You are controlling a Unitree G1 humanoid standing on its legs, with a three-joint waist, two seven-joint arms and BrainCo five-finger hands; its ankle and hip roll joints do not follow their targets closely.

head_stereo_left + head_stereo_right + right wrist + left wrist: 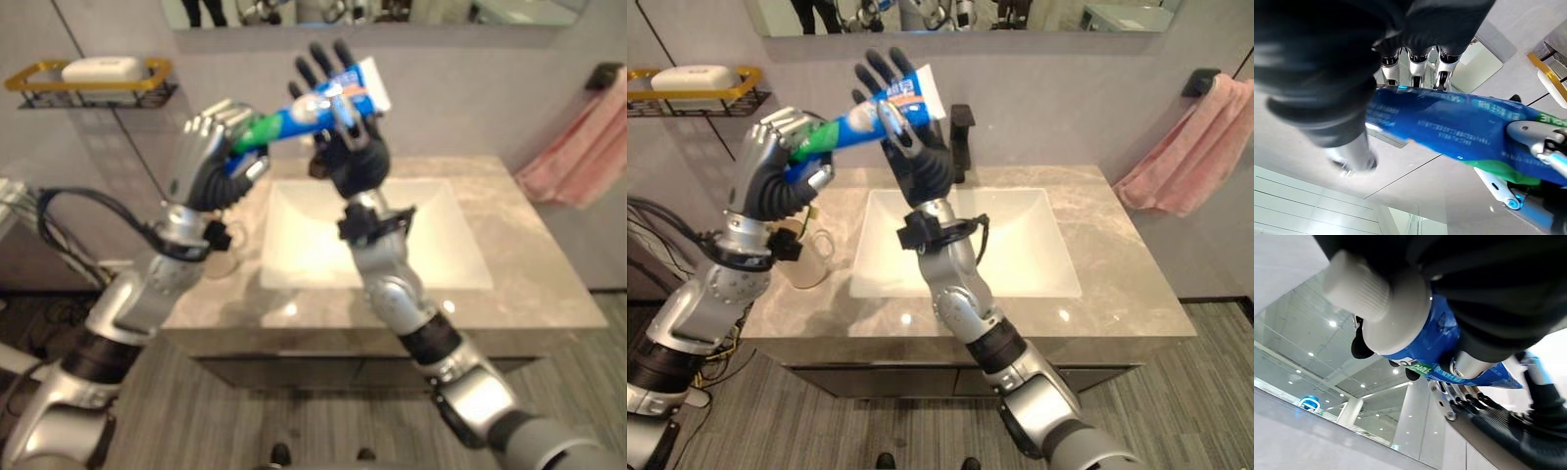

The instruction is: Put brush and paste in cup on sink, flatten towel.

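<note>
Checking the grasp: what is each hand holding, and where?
Left hand grips the toothpaste tube at its cap end; right hand pinches its flat end.

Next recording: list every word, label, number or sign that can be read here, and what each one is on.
Blue-and-green plastic toothpaste tube: white and green print along its side, too blurred to read except "DARLIE" on the green part.
White bar in the yellow wire wall shelf: no print legible.
No other text or signs are readable.
</note>
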